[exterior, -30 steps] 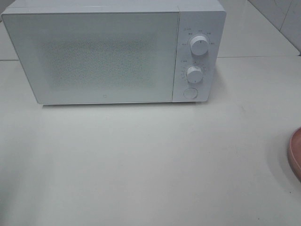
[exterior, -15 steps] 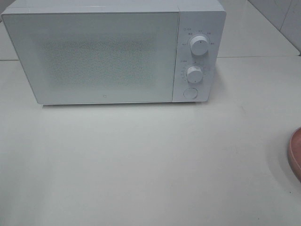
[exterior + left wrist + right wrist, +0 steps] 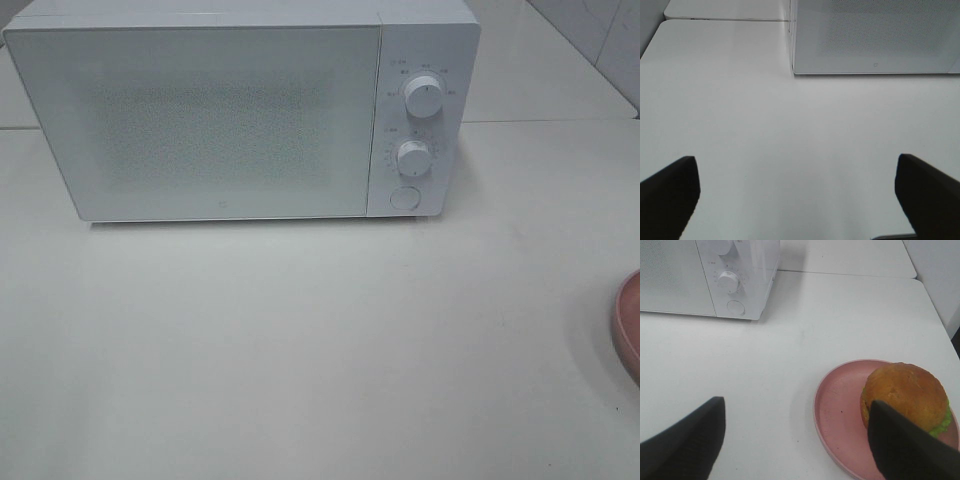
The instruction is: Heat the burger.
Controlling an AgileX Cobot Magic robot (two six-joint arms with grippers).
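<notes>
The burger [image 3: 905, 395], with a golden-brown bun and green lettuce at its edge, sits on a pink plate [image 3: 840, 415]; only the plate's rim [image 3: 628, 325] shows at the right edge of the high view. The white microwave [image 3: 240, 110] stands at the back with its door shut. My right gripper [image 3: 795, 440] hovers open above the table, its one finger overlapping the burger's near side in the wrist view. My left gripper [image 3: 797, 192] is open over bare table in front of the microwave [image 3: 875, 35]. Neither arm appears in the high view.
The microwave carries two round knobs [image 3: 424, 98] and a round button [image 3: 404, 197] on its right panel. The white table [image 3: 300, 340] spreads in front of it. A table seam [image 3: 550, 122] runs behind on the right.
</notes>
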